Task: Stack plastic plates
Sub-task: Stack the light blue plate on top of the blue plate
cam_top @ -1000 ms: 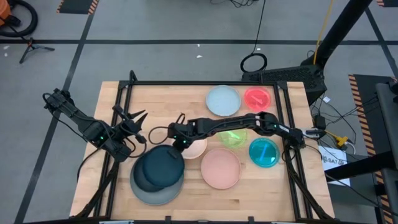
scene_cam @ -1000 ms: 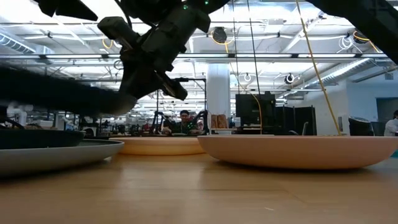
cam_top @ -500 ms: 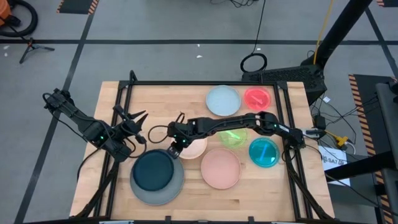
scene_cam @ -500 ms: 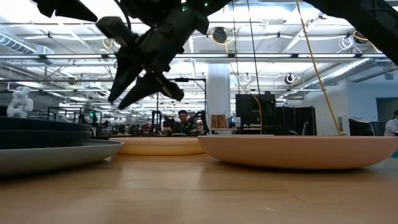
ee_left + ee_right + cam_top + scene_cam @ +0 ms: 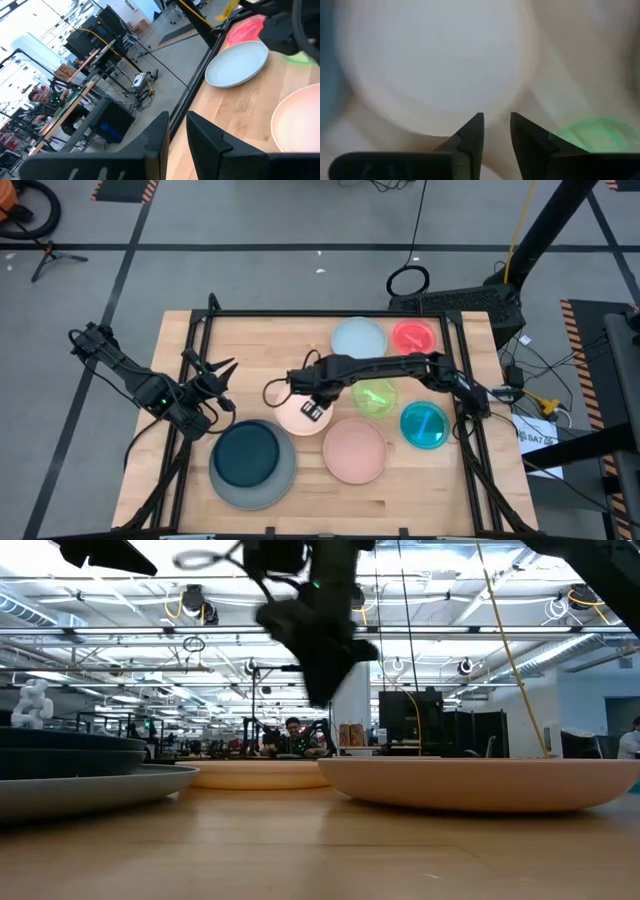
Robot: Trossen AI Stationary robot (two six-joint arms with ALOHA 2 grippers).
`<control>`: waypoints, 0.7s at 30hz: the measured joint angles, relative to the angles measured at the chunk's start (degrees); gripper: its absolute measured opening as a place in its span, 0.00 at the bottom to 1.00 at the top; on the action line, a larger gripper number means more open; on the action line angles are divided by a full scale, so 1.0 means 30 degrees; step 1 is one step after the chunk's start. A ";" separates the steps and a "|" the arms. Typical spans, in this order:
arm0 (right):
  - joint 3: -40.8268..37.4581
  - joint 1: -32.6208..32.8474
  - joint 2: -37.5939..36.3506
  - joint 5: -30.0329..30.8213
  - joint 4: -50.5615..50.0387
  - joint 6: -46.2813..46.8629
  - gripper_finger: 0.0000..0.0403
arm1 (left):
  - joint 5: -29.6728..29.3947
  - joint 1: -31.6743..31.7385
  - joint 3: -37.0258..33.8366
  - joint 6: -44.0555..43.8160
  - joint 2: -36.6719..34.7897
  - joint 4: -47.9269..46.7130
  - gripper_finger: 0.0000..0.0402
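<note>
Since a second ago, the right gripper has swung from the stacked dark plates to above the cream plate, jaws slightly parted, empty. Low view shows it raised. The left gripper waits at the table's left edge, narrowly open, holding nothing.

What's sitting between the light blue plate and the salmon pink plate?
In the high view, the green plate and the right arm's forearm lie between the light blue plate and the salmon pink plate.

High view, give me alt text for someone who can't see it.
The right gripper hovers over the cream plate at the table's centre, beside a stack topped by the dark teal plate. Salmon pink, green, teal, light blue and red plates lie separately; the left gripper waits.
</note>
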 joint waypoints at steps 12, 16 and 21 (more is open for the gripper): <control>-0.0171 -0.1131 0.0522 0.1699 -0.0763 -0.1333 0.23 | 0.0109 0.0000 0.0000 0.0012 0.0005 -0.0009 0.18; -0.1026 -0.1192 0.0409 0.2128 -0.0676 -0.1536 0.23 | 0.0588 0.0000 0.0000 -0.0036 0.0007 -0.0015 0.18; -0.2832 -0.1086 0.0341 0.2214 -0.0625 -0.1626 0.23 | 0.1000 -0.0015 0.0000 -0.0348 0.0007 -0.0022 0.18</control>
